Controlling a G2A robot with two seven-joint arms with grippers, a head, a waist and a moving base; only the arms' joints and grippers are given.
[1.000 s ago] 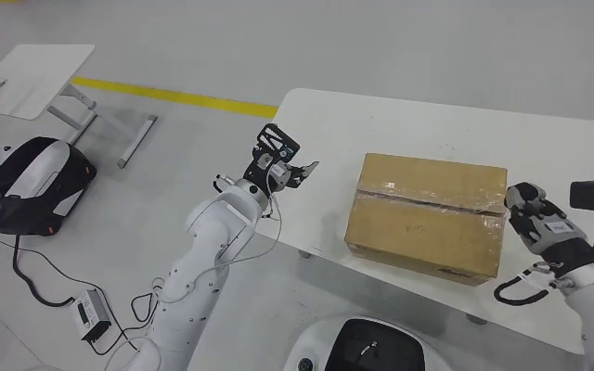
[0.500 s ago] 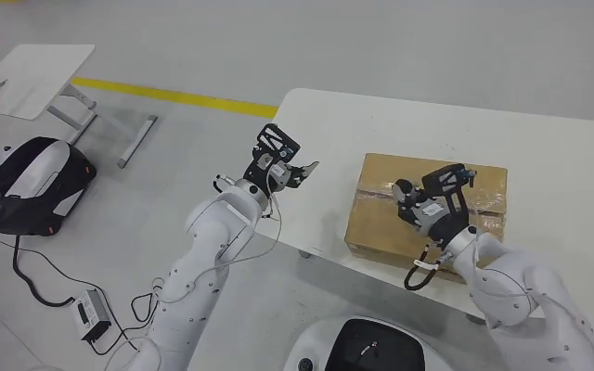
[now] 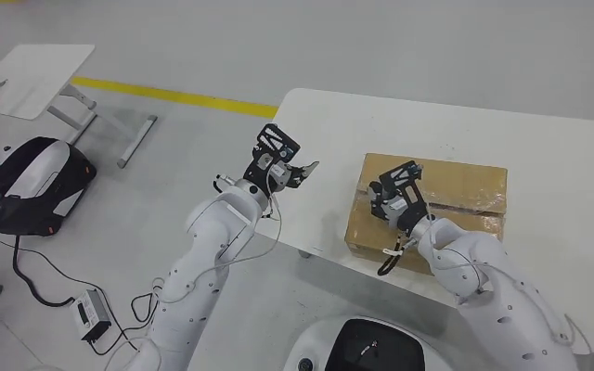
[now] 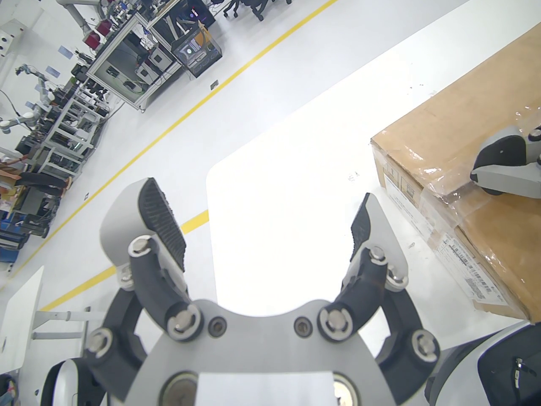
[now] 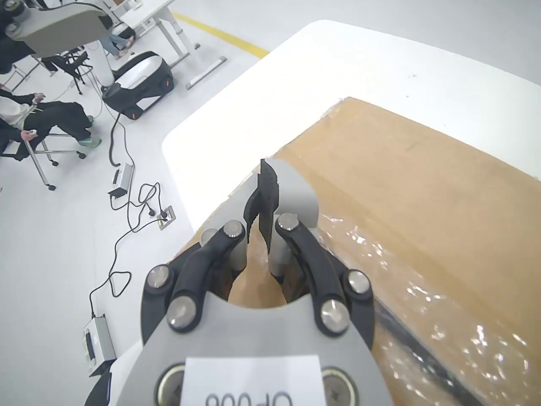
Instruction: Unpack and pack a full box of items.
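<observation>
Right gripper, fingers pressed together, over the taped box; left gripper spread wide; barcode label on the box's side.

My top cam looks down on white table from overhead. Left wrist cam faces cardboard box from table corner, standing off. Right wrist cam sits close over box top. All three share box.

White table, taped cardboard box on it
</observation>
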